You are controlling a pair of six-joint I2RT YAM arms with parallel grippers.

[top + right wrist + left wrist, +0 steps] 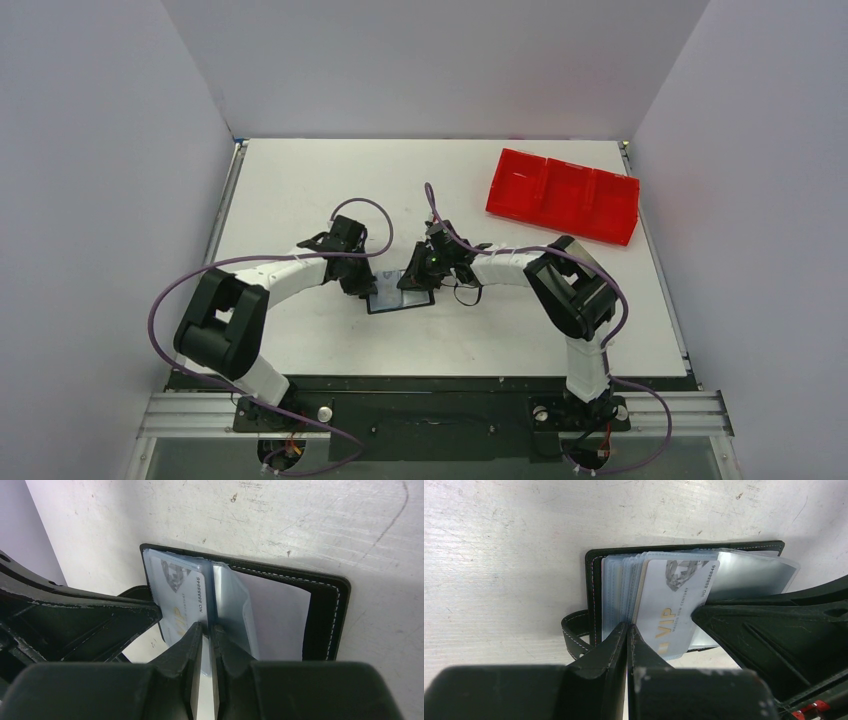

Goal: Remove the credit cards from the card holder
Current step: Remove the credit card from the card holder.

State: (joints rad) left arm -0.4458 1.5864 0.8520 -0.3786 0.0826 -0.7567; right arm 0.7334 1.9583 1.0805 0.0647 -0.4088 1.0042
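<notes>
Shows the card holder (400, 303) lying open on the table (300, 180), under the tips of both hands. Finds the left hand (627, 629) pressed together at the near edge of the plastic sleeves (616, 590). Places a silver-grey VIP card (671, 612) among the sleeves, just right of those fingertips, touched by the right hand (209, 631). Catches that hand nearly closed on a pale thin sheet, perhaps a sleeve.

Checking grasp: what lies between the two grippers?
The silver VIP card, sleeved in the open card holder, sits between left gripper and right gripper; the left wrist view shows it.
</notes>
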